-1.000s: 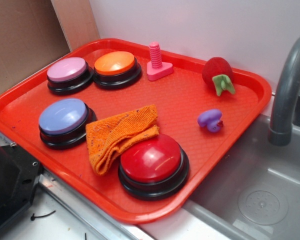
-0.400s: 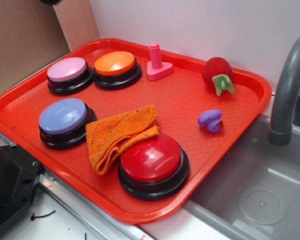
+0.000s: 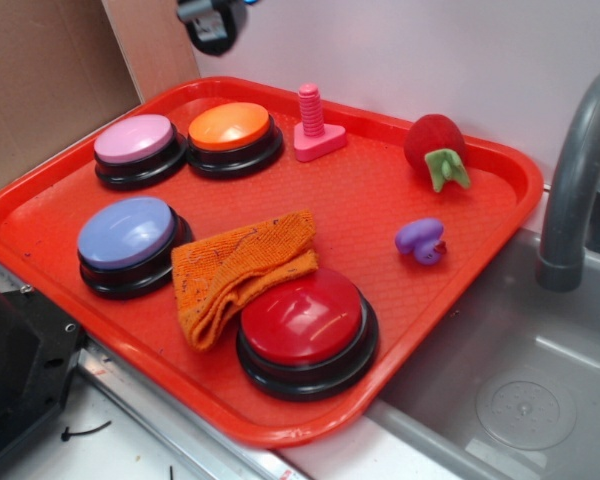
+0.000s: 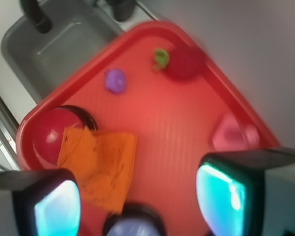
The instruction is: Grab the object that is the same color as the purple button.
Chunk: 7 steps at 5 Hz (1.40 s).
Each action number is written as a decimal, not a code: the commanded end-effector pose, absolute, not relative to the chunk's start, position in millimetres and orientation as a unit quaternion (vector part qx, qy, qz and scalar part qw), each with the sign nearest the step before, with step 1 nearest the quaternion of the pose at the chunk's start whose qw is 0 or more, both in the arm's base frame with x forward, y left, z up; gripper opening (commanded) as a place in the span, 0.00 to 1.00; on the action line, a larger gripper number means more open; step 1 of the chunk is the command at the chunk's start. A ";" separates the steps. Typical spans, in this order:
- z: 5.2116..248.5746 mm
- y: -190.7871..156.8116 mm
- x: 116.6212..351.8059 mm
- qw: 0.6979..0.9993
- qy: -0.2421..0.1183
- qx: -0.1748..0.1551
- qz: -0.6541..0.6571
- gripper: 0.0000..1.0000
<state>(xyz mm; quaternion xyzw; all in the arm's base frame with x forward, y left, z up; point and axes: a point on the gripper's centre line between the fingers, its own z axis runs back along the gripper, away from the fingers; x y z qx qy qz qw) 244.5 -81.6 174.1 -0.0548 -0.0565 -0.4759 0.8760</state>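
Observation:
The object, a small glossy purple lumpy toy [image 3: 420,240], lies on the right part of the red tray [image 3: 380,190]; the wrist view shows it far ahead [image 4: 115,80]. The bluish-purple button [image 3: 125,232] sits at the tray's front left, and its top peeks between my fingers [image 4: 132,227]. My gripper [image 3: 212,22] hangs high over the tray's back left corner, far from the toy. In the wrist view the gripper [image 4: 137,201] is open, its cyan pads [image 4: 221,196] wide apart with nothing between them.
On the tray are a lilac-pink button [image 3: 133,138], an orange button [image 3: 230,126], a red button [image 3: 302,318], a folded orange cloth [image 3: 235,268], a pink bolt toy [image 3: 313,124] and a red plush strawberry [image 3: 435,145]. A grey sink [image 3: 520,390] and faucet [image 3: 580,170] lie to the right.
My gripper has come into the exterior view at the top left, above the back of the tray. Nothing on the tray has moved.

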 end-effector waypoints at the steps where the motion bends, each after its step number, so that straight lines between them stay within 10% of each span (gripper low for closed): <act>1: 145.0 -126.7 256.0 0.826 -0.108 -0.026 -0.553 1.00; 7: 41.7 -174.8 265.7 0.820 -0.070 -0.076 -0.563 1.00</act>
